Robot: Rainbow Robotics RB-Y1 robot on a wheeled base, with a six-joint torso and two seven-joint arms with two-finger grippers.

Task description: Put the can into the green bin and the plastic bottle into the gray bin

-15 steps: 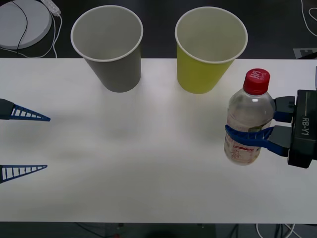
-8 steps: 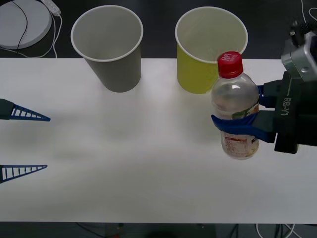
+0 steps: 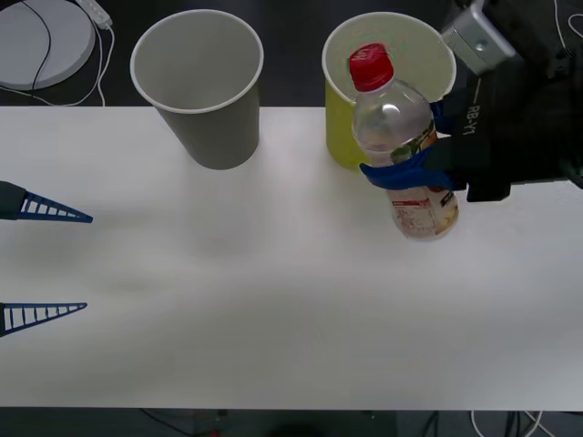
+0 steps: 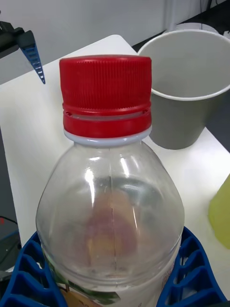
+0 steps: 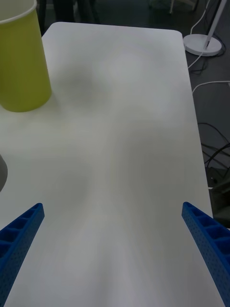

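Observation:
My right gripper point(image 3: 405, 173) is shut on the plastic bottle point(image 3: 397, 127), a clear one with a red cap point(image 3: 372, 66), and holds it off the table. In the front view the bottle overlaps the green bin point(image 3: 342, 137). The gray bin point(image 3: 202, 100) stands to the left of the green one. In the right wrist view the bottle point(image 4: 110, 216) sits between the blue fingers point(image 4: 191, 268), with the gray bin point(image 4: 187, 96) beyond it. My left gripper point(image 3: 46, 262) hangs open at the table's left edge. The can is out of view.
A round white disc with cables point(image 3: 41, 41) lies off the table at the back left. The white table point(image 3: 237, 309) stretches bare between the two arms. A white lamp base point(image 5: 203, 44) stands on the floor past the table's end.
My right gripper has carried the bottle up, back and to the left, from the table's right side to in front of the green bin. The left arm has not moved.

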